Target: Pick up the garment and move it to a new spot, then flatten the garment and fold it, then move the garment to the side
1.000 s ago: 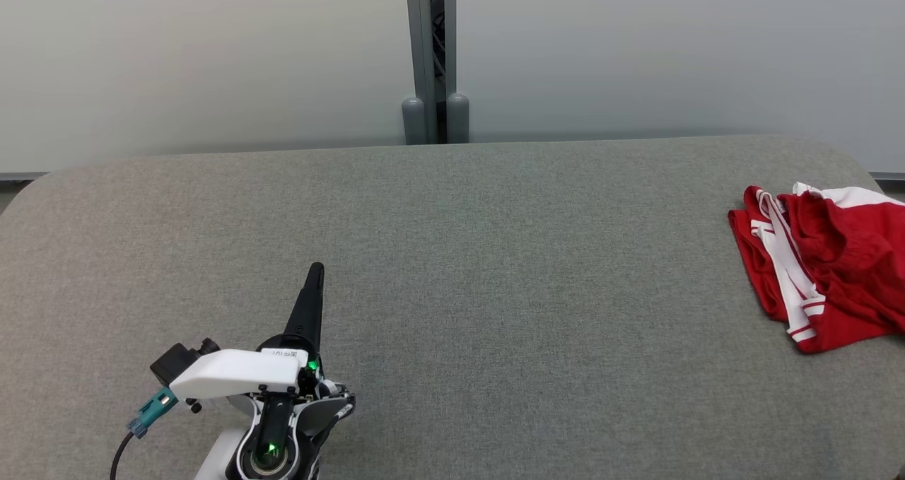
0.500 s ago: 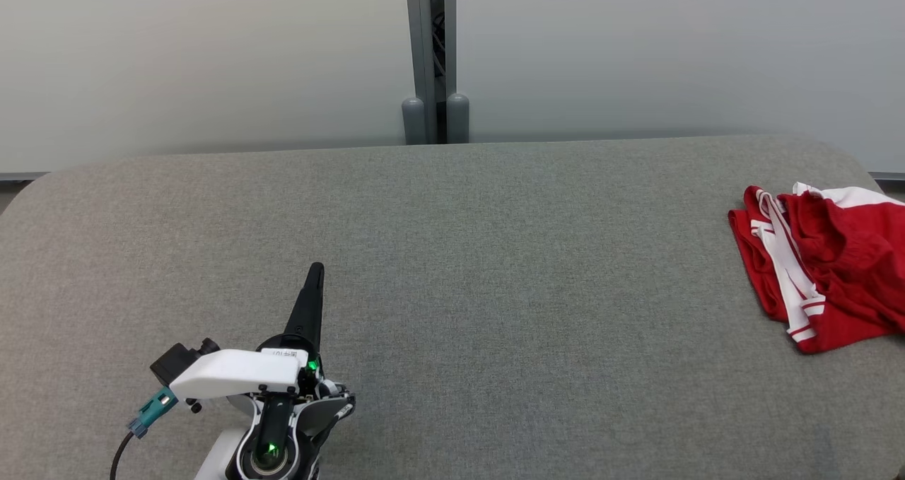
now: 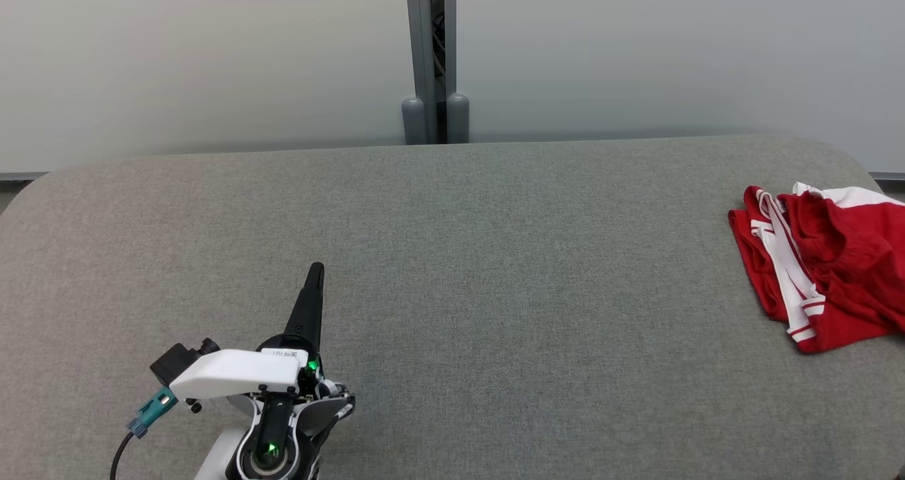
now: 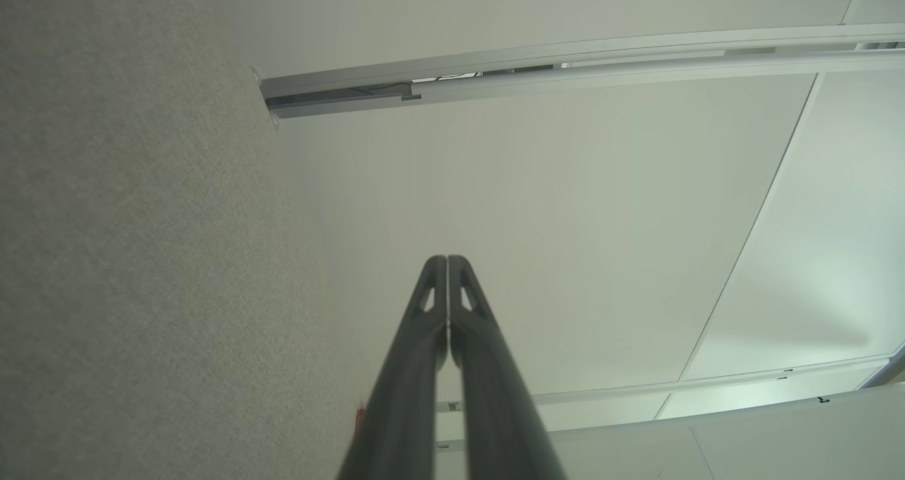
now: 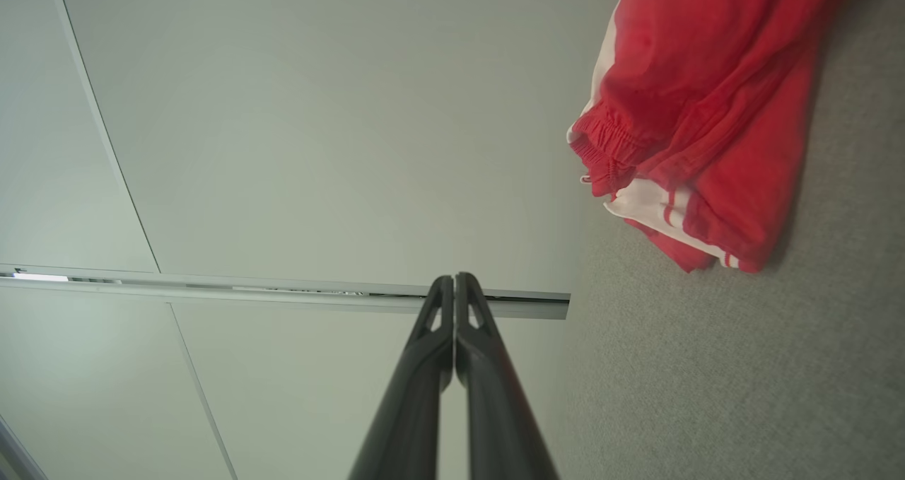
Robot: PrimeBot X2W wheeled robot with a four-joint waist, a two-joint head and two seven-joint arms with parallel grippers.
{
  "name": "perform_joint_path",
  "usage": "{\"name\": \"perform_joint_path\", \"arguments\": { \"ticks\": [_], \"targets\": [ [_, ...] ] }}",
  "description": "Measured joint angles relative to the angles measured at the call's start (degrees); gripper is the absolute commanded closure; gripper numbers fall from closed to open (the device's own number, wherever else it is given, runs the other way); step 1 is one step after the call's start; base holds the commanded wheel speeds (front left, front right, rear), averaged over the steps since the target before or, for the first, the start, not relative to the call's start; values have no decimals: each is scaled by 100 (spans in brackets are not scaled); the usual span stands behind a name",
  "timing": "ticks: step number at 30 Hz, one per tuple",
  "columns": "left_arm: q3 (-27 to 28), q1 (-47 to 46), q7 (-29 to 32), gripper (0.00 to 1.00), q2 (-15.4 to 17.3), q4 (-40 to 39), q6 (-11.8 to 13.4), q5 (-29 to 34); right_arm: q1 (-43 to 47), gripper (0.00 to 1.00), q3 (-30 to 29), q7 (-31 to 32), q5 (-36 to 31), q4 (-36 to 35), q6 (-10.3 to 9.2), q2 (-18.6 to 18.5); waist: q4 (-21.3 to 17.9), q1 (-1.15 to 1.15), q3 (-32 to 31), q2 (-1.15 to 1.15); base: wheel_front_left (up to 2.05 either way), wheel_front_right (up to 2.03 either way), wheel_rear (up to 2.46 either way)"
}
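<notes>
I am holding my left gripper (image 3: pixel 316 271) at the lower left of the head view, fingers pressed together on nothing (my right gripper (image 5: pixel 454 279) likewise, closed and empty), while the red-and-white garment (image 3: pixel 827 275) is lying crumpled on the grey table (image 3: pixel 495 268) at the frame's right edge.

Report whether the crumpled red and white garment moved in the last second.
No. The red and white garment lies where it was, at the right edge of the grey fabric table, unchanged against the grey metal post.
</notes>
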Motion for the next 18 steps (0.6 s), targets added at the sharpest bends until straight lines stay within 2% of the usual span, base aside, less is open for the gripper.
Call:
{"name": "perform_joint_path", "arguments": {
  "ticks": [18],
  "targets": [
    [0, 0, 1, 100, 0, 0, 0, 0, 0, 100, 1, -1, 0, 0, 0, 0, 0, 0, 0, 0, 0, 0, 0]
  ]
}}
